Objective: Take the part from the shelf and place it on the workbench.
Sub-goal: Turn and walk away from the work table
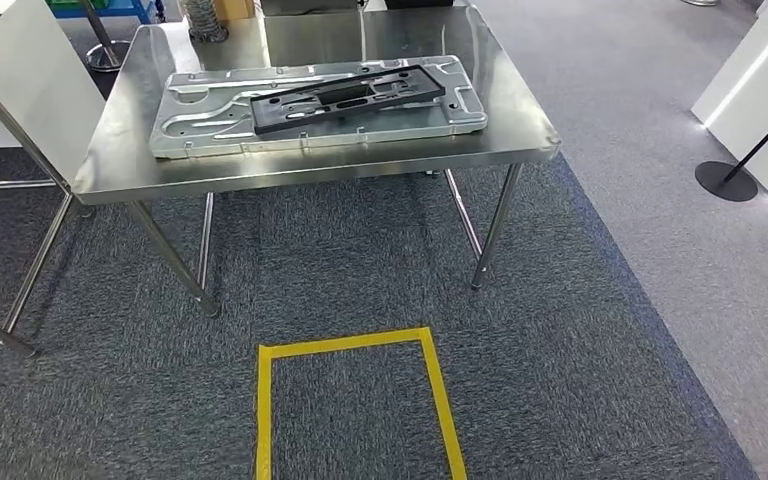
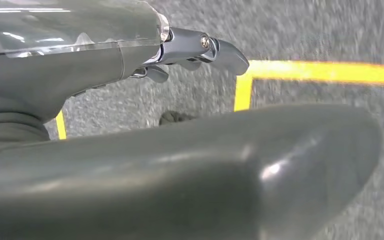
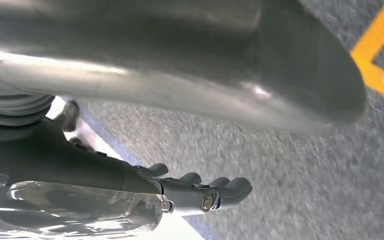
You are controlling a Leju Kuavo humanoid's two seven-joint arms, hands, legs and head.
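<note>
Part: black flat frame [image 1: 348, 98], lying across the metal plate [image 1: 210, 125] on the workbench [image 1: 520, 120]; it rests at a slight angle to the plate's long edge.
Plate: silver stamped sheet, flat on the bench top, near the middle.
Workbench: steel table on thin legs, standing just beyond the yellow floor marking [image 1: 345, 345].
Left hand [image 2: 180, 50]: hangs over the carpet, fingers loosely extended and slightly curled, holding nothing.
Right hand [image 3: 195, 192]: hangs over the carpet, fingers loosely curled and apart, holding nothing.
Floor marking: yellow tape rectangle on grey carpet, in front of the bench; its corner shows in both wrist views.
Step in hand: judged as the end of placement; the part already lies on the bench and both arms are down.
Next move: judged as none on the part itself; if a further cycle follows, it calls for turning toward the shelf with both hands free.
Risk: low; the part lies well inside the bench edges.
</note>
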